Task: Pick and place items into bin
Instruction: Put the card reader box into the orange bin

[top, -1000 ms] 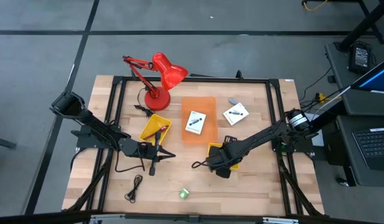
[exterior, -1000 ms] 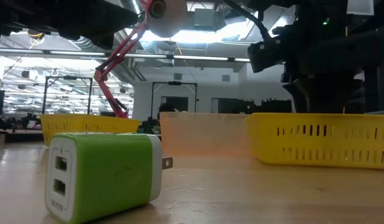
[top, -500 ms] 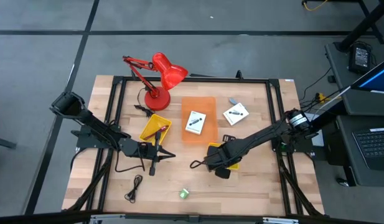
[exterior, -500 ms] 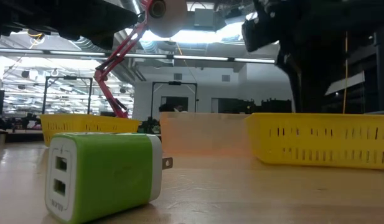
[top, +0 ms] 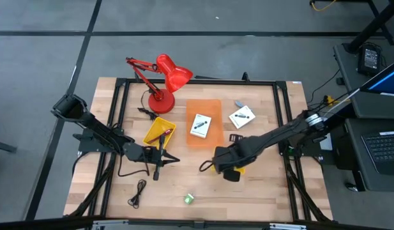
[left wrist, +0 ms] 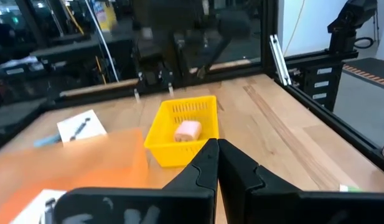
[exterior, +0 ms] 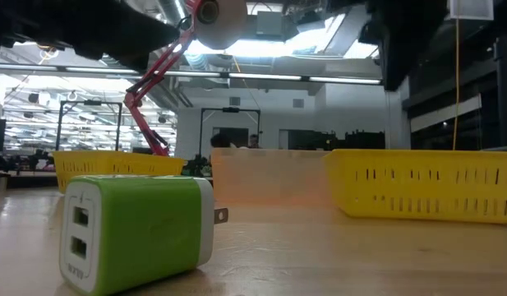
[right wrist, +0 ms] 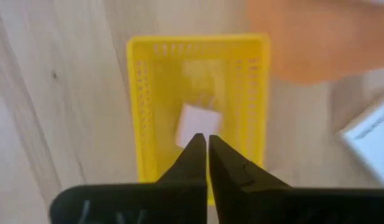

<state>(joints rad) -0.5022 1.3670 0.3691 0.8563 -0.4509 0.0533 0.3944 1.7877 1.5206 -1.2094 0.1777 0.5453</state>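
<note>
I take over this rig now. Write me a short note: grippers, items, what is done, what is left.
Left gripper: shut, empty, beside the left yellow bin.
Right gripper: shut, empty, above the right yellow bin.
Done: pink block in the right bin; maroon pen-like stick in the left bin.
Left: white card on the orange tray, second card, black cord, green charger on the table.

Robotics lab or industrial workshop. Wooden table (top: 267, 191) inside black metal frame (top: 283, 112), on grey concrete floor with dark tape lines. Laptop (top: 383, 148) on side desk at 3 o'clock, cables nearby. Low view: open hall behind table, exposed ceiling ducts, strip lights (exterior: 261, 78), more black frames (exterior: 228, 123), cluttered benches at 9 o'clock.
</note>
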